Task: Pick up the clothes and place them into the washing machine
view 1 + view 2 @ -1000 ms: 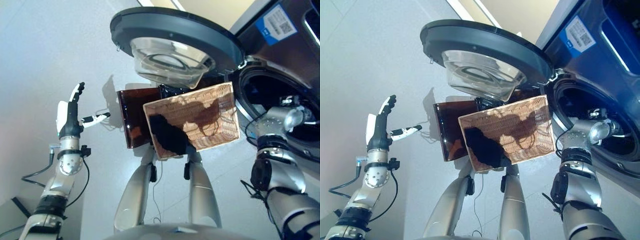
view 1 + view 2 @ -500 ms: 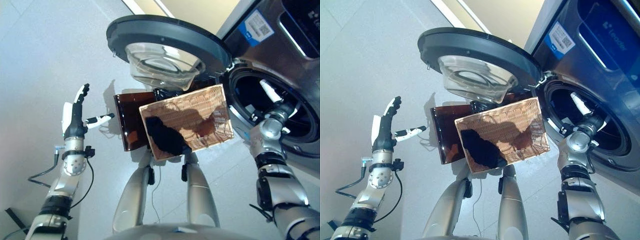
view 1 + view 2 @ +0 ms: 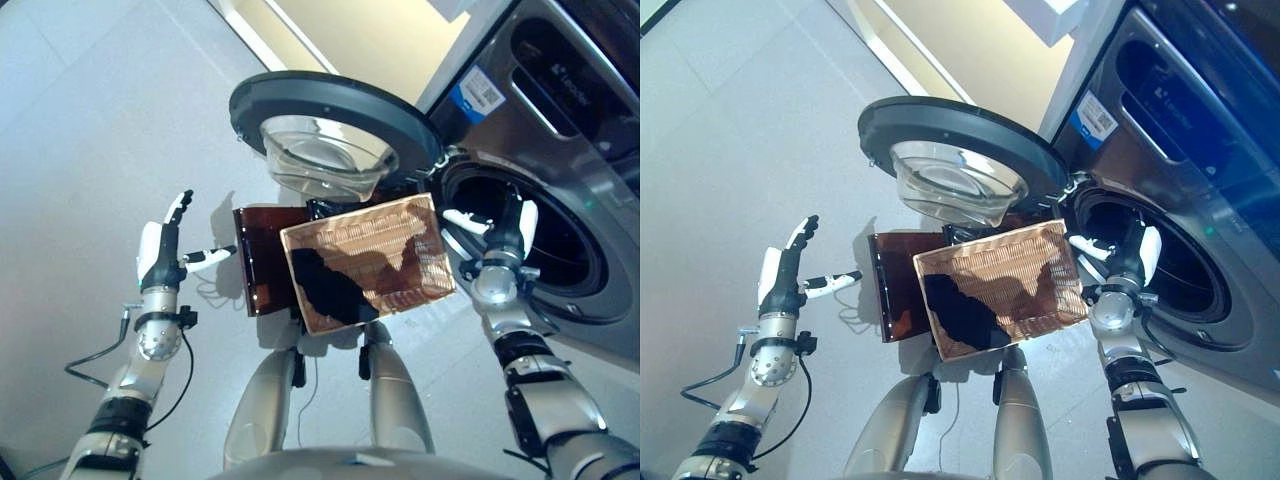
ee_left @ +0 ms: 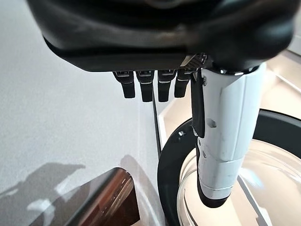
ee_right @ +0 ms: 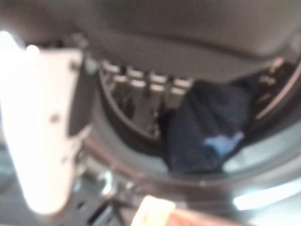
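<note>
I see the right hand (image 3: 508,232) raised at the mouth of the washing machine (image 3: 560,150), fingers straight and spread, holding nothing. Through its wrist camera I make out a dark blue garment (image 5: 207,127) lying inside the drum, just past the fingers, apart from them. The round door (image 3: 335,125) stands swung open to the left of the drum opening. The left hand (image 3: 160,250) is held up over the floor (image 3: 90,130), well apart from the machine, fingers straight, thumb out to the side, empty. A wicker basket (image 3: 375,255) sits tilted between the two arms, with one dark piece of clothing (image 3: 325,285) in its near-left corner. A brown panel (image 3: 258,258) lies just beside the basket.
</note>
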### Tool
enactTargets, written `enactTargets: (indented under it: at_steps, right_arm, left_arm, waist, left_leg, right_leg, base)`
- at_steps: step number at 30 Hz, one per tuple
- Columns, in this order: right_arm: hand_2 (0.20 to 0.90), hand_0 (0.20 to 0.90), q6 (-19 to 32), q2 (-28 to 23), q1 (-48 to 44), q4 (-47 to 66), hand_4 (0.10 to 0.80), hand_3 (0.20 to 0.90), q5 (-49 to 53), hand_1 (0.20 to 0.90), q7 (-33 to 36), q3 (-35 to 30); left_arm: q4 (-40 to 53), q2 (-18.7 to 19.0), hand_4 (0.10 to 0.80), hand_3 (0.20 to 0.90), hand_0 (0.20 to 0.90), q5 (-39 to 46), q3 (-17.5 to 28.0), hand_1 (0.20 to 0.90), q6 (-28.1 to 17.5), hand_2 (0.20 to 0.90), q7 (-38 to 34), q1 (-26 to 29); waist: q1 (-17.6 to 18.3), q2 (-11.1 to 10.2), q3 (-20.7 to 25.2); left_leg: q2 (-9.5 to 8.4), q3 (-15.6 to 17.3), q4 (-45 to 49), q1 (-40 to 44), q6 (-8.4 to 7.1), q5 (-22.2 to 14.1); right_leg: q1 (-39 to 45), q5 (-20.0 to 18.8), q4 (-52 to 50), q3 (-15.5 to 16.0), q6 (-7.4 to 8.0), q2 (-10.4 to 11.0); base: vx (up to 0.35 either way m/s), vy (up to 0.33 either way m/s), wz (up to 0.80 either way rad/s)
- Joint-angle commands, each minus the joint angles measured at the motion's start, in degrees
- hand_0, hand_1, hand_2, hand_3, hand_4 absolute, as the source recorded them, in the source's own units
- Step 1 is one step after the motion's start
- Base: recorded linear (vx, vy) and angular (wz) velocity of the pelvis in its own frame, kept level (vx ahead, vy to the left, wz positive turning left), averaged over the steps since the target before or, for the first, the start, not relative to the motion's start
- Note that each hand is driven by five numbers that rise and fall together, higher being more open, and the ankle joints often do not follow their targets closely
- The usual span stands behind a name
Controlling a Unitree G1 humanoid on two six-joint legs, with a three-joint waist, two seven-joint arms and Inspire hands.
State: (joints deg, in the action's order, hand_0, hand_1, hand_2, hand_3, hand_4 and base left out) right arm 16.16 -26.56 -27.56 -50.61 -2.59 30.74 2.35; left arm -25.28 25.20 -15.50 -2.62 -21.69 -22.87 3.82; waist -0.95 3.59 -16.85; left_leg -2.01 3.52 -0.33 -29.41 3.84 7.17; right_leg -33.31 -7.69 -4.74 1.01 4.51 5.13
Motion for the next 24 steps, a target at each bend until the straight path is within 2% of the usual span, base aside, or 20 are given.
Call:
enactTargets:
  at_steps: [1, 7, 12, 19, 24]
  right_arm:
    - [0.9, 0.9, 0.13, -4.1, 1.35, 2.2, 0.8, 0.9, -7.74, 0.9, 4.6, 1.76]
    - [0.9, 0.9, -4.49, -5.25, 0.96, -1.69, 0.8, 0.9, -16.63, 0.9, 5.0, 4.58]
    - [0.9, 0.9, -6.09, -3.63, 1.33, -4.1, 0.8, 0.9, -18.44, 0.9, 3.67, 6.43]
    - [0.9, 0.9, -5.88, -0.19, 3.24, -6.77, 0.8, 0.9, -19.41, 0.9, 0.92, 10.31]
    - [0.9, 0.9, -5.06, 2.21, 5.0, -5.45, 0.8, 0.9, -17.42, 0.9, 1.26, 9.65]
  left_arm:
    - [1.98, 2.45, 0.8, 0.9, 0.9, -1.13, 1.29, 0.9, -3.95, 0.9, -4.09, -1.02]
    - [3.6, 2.31, 0.8, 0.9, 0.9, -1.96, 2.81, 0.9, -4.24, 0.9, -4.48, -1.61]
    - [3.45, 2.07, 0.8, 0.9, 0.9, -1.82, 3.34, 0.9, -3.94, 0.9, -4.22, -1.91]
    - [0.87, 1.3, 0.8, 0.9, 0.9, -1.19, 2.65, 0.9, -3.58, 0.9, -3.39, -1.68]
    - [1.15, 1.19, 0.8, 0.9, 0.9, -0.99, 2.8, 0.9, -3.08, 0.9, -3.93, -1.7]
  waist:
    - [-1.44, -1.0, 6.02]
    - [-1.83, -0.69, 6.23]
    - [-1.81, -0.88, 6.29]
    - [-1.4, -1.68, 6.57]
    - [-0.98, -2.1, 6.43]
  left_leg:
    - [-2.35, -0.55, 2.65, -0.89, -2.26, -5.98]
    - [-2.29, -0.78, 2.28, -1.74, -2.21, -5.57]
    - [-2.15, -0.62, 2.41, -1.97, -2.19, -5.53]
    - [-1.9, -0.29, 3.17, -0.79, -2.14, -6.1]
    - [-1.79, -0.14, 3.3, 0.17, -2.23, -6.3]
  right_leg:
    - [-0.15, 0.52, 2.56, 1.49, -0.15, -1.06]
    - [-1.31, 0.37, 2.62, 1.51, -0.28, -1.06]
    - [-1.63, 0.35, 2.35, 1.55, -0.36, -1.05]
    - [-0.35, 0.7, 2.0, 1.42, -0.48, -1.26]
    - [0.52, 1.01, 1.75, 0.96, -0.57, -1.39]
  base:
    - [0.0, 0.0, 0.0]
    - [0.0, 0.0, 0.0]
    - [-0.006, 0.001, -0.02]
    - [0.005, 0.003, -0.05]
    - [0.007, -0.005, -0.03]
